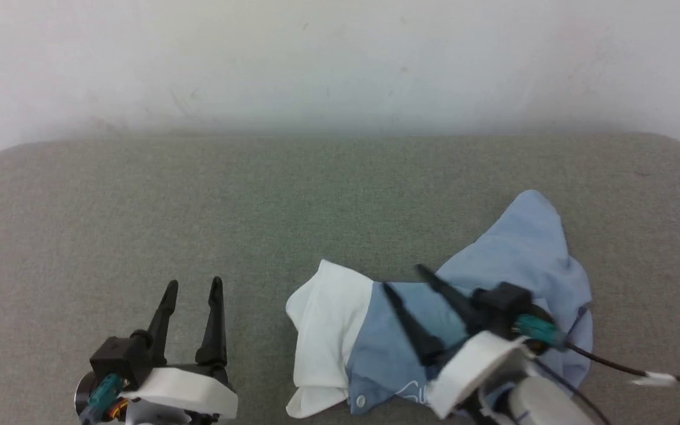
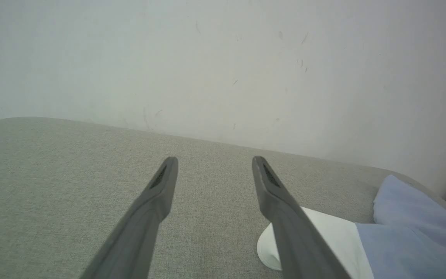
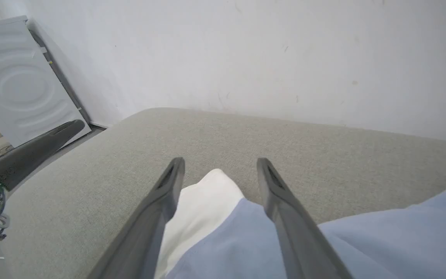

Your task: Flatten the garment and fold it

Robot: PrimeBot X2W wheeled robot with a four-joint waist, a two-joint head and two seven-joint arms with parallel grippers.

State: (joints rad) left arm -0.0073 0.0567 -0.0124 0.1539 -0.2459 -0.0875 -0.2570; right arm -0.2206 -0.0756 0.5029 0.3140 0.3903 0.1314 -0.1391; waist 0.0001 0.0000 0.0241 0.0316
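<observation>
The garment (image 1: 523, 254), a light blue shirt with white trim, lies crumpled at the lower right of the grey padded surface (image 1: 257, 200). Its white part (image 1: 328, 319) faces left, and a white button (image 1: 361, 402) and a bit of white cursive logo show near the bottom edge. My right gripper (image 1: 402, 279) hovers open over the shirt, fingers pointing up-left, nothing between them; the right wrist view has the garment (image 3: 223, 240) under its spread fingers. My left gripper (image 1: 193, 285) stands open at the lower left, apart from the shirt. The left wrist view catches the garment (image 2: 409, 232) at its right.
A white wall (image 1: 340, 59) rises behind the surface's far edge. A dark cable (image 1: 611, 363) trails from my right wrist toward the right. A white appliance (image 3: 14, 81) stands beyond the surface's left end in the right wrist view. Bare padding spreads left and behind the shirt.
</observation>
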